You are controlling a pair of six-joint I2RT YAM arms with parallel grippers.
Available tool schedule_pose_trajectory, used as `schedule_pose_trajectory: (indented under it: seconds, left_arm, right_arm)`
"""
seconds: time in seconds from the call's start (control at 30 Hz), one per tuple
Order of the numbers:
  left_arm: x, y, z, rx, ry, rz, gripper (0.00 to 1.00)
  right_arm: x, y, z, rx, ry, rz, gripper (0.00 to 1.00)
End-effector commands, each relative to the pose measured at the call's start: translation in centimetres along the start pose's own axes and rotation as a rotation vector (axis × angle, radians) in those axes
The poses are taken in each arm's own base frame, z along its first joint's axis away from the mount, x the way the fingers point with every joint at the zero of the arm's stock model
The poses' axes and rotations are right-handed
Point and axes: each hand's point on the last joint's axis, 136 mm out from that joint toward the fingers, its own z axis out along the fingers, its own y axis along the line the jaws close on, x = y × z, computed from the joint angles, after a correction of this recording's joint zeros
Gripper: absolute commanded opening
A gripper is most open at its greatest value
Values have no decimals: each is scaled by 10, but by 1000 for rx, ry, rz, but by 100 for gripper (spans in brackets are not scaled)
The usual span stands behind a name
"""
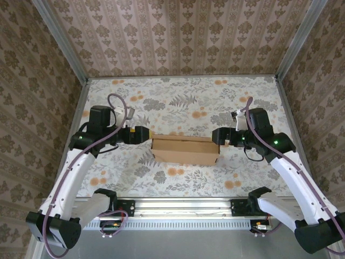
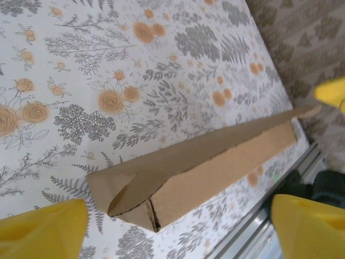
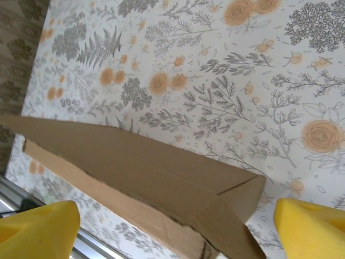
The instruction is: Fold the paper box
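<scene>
The box [image 1: 185, 150] lies on the desk [image 1: 183, 102], with the left pincer [image 1: 147, 135] just beside its left end and the right pincer [image 1: 215, 136] beside its right, both spread wide, gripping nothing.

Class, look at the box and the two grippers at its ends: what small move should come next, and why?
The left gripper and right gripper stand open at opposite ends of the box, their spread fingers still above and beside the ends. Neither holds it yet, so probably close both onto those ends.
</scene>
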Motion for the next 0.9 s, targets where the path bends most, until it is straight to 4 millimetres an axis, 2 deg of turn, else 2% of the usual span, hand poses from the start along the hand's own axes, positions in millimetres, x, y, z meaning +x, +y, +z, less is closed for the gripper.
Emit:
schedule_pose_trajectory:
  seconds: [0.0,0.07,0.13,0.37,0.63,0.87]
  left_arm:
    - [11,-5,3,15,72,118,85]
    - [11,4,8,-37,98,152,85]
    - [12,6,14,-51,130,175,80]
    - [11,15,28,-96,193,220,58]
    - [13,12,31,-89,216,236,35]
    - [15,7,33,-83,233,234,22]
  right_arm:
    - [9,-3,-12,24,4,-66,88]
    - [11,-4,-14,31,13,-80,83]
    - [14,-6,-12,42,31,-92,79]
    - [17,-7,-5,68,74,-131,66]
    - [18,-14,-1,138,87,-159,50]
    - [11,-13,1,153,79,-179,36]
